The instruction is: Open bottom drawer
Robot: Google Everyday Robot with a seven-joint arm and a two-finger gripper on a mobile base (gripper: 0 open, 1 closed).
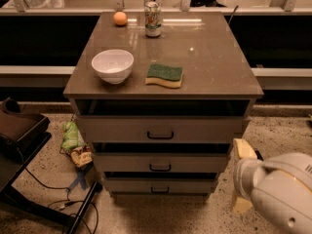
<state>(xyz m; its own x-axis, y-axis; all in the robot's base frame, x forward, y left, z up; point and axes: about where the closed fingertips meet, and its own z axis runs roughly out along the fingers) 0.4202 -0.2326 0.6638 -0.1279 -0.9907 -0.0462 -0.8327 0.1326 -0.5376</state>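
Observation:
The grey-beige cabinet has three drawers. The bottom drawer (160,185) is the slimmest front, just above the floor, with a small black bar handle (160,190) at its centre. Its front sits in line with the cabinet, under a dark gap. My gripper (242,151) shows as a cream-coloured part at the end of the white arm (280,194), low on the right. It is beside the cabinet's right front corner, level with the middle and bottom drawers, and apart from the handle.
On the cabinet top (209,57) stand a white bowl (112,65), a green-and-yellow sponge (165,75), a can (153,19) and an orange ball (120,18). A dark chair or case (19,130), snack bags (74,143) and cables (58,199) lie on the floor to the left.

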